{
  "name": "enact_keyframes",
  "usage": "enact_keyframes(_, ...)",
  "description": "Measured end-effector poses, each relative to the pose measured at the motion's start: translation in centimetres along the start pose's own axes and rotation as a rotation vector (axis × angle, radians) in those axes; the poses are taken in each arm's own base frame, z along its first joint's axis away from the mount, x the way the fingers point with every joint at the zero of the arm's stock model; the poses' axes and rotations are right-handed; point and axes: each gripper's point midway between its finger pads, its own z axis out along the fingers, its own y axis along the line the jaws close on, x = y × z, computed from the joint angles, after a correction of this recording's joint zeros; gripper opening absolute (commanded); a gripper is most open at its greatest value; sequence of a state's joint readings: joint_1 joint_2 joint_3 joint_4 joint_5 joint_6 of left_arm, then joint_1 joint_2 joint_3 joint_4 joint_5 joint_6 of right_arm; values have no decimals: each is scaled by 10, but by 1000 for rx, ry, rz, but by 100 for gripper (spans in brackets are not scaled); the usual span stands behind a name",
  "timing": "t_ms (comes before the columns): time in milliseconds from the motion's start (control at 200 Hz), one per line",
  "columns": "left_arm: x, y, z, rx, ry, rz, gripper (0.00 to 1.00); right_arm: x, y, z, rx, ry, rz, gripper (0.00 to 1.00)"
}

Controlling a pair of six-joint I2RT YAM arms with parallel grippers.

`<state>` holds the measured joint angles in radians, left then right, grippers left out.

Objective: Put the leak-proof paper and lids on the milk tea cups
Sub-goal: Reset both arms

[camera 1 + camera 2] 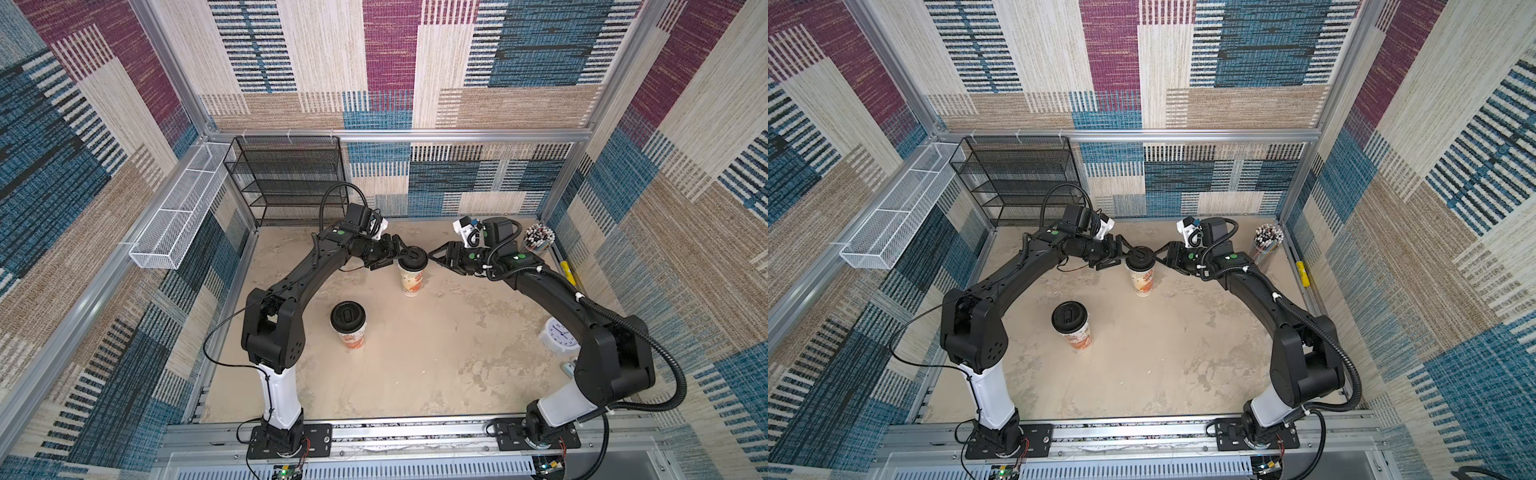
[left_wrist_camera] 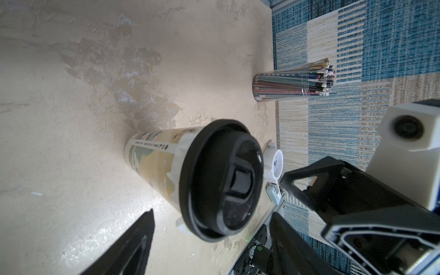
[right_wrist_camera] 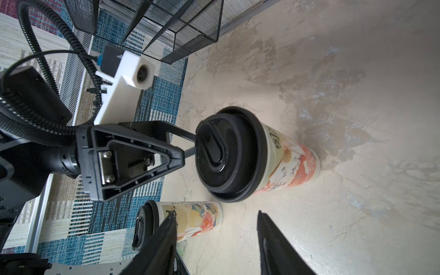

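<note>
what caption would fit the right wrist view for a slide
Left gripper open beside the black lid of a milk tea cup; a second lidded cup stands nearby.

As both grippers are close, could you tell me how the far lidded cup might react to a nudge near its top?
The cup is tall with a narrower base, so it would probably tip rather than slide. Once down, the taper would likely roll it in a curve.
</note>
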<state>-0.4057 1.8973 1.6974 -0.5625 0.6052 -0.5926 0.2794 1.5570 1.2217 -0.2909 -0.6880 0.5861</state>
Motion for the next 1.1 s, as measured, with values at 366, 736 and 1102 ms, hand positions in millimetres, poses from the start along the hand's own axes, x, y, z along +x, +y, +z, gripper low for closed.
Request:
enact_keyframes(366,-16,1,-162,-279,-522,146,77,-9,19,-107,211,-385,-259,71)
enact_keyframes(736,109,253,-258,-1085,-696,-59,79,41,-176,-177,976,-654,-363,100)
enact_keyframes(1102,110,301,-199,-970,-704,124,80,28,-242,-147,924,-670,-442,100)
